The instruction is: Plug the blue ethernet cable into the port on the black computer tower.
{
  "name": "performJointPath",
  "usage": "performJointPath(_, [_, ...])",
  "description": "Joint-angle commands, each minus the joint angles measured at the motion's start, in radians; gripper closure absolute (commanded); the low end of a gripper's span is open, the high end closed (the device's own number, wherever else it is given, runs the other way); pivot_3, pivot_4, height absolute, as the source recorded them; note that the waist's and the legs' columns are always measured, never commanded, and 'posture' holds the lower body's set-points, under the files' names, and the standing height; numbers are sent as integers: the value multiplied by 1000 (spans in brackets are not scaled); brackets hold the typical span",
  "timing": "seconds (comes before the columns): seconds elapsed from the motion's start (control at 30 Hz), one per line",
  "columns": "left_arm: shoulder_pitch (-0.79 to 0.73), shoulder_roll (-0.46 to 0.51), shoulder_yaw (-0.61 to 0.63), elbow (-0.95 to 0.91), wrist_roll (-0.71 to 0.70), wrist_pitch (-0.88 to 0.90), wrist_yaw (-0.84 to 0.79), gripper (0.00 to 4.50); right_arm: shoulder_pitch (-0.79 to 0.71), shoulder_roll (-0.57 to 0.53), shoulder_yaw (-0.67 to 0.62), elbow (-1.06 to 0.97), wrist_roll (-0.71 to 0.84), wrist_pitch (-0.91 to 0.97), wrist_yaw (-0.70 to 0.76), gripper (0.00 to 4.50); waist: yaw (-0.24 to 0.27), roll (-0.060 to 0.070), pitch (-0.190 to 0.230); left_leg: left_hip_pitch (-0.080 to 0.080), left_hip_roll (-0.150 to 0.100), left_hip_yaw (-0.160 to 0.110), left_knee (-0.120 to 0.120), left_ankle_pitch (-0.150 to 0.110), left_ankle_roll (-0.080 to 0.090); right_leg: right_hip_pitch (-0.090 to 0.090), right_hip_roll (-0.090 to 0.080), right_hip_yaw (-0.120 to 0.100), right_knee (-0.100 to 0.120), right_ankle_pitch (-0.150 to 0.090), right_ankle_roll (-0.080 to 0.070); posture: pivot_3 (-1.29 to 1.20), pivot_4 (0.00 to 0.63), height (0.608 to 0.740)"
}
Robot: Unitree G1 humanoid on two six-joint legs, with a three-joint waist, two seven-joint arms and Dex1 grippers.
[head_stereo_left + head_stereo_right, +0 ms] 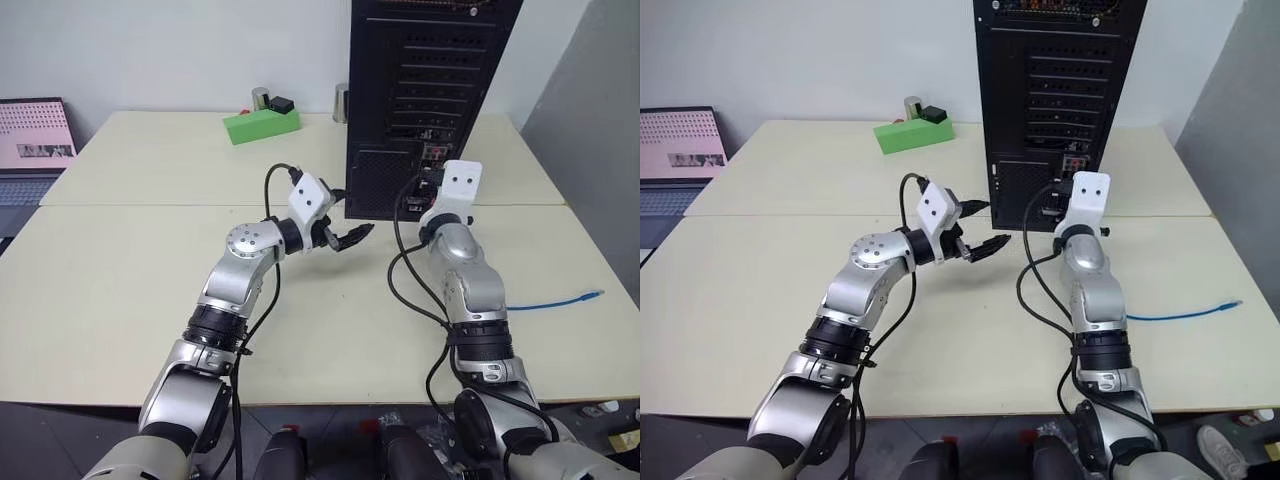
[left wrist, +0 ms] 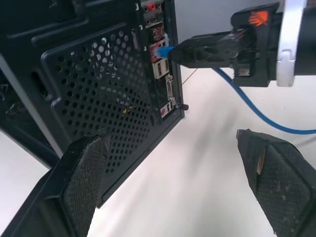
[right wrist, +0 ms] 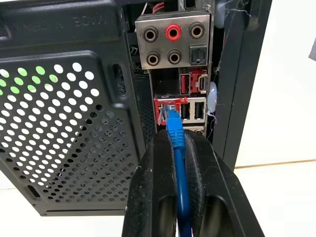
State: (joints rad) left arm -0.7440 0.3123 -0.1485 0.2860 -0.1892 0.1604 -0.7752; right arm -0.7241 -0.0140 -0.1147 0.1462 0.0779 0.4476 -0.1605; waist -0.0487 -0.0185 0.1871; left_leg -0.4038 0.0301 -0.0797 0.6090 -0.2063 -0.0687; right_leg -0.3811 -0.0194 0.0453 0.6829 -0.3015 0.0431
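The black computer tower (image 1: 430, 90) stands at the back of the table, its rear panel facing me. My right gripper (image 3: 177, 140) is level and shut on the blue ethernet cable (image 3: 175, 131) just behind its plug. The plug's tip sits at the port (image 3: 166, 105) in the red connector block; how deep it sits I cannot tell. The left wrist view also shows the right gripper (image 2: 185, 52) holding the plug against the panel. The cable's free end (image 1: 565, 299) trails over the table on the right. My left gripper (image 1: 350, 238) hovers open and empty, left of the tower's lower corner.
A green block (image 1: 261, 124) with a small black object and a metal cylinder beside it sits on the table (image 1: 120, 290) at the back left. A laptop (image 1: 35, 135) stands at the far left. A grey partition (image 1: 600, 130) rises along the right side.
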Motion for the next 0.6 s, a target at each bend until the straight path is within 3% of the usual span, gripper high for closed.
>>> performJointPath(0.03, [3, -6, 5, -58, 2, -7, 0, 183, -56, -5, 1, -18, -13, -5, -14, 4500, -3, 0, 0, 0, 0, 0, 0, 0, 0, 0, 0, 0, 0, 0, 0, 0, 150, 740])
performJointPath(0.43, [0, -11, 10, -50, 5, -13, 4, 183, -31, -3, -11, -34, 34, -2, 28, 4500, -7, 0, 0, 0, 0, 0, 0, 0, 0, 0, 0, 0, 0, 0, 0, 0, 150, 740])
performJointPath(0.47, [0, -11, 12, -49, 6, -13, 5, 183, -17, -5, -11, -47, 39, 1, 37, 3947, -7, 0, 0, 0, 0, 0, 0, 0, 0, 0, 0, 0, 0, 0, 0, 0, 150, 740])
performJointPath(0.6, [-1, -12, 14, -43, 8, -18, 4, 183, 9, -13, -7, -77, 47, 16, 61, 3272, -6, 0, 0, 0, 0, 0, 0, 0, 0, 0, 0, 0, -1, 0, 0, 0, 150, 740])
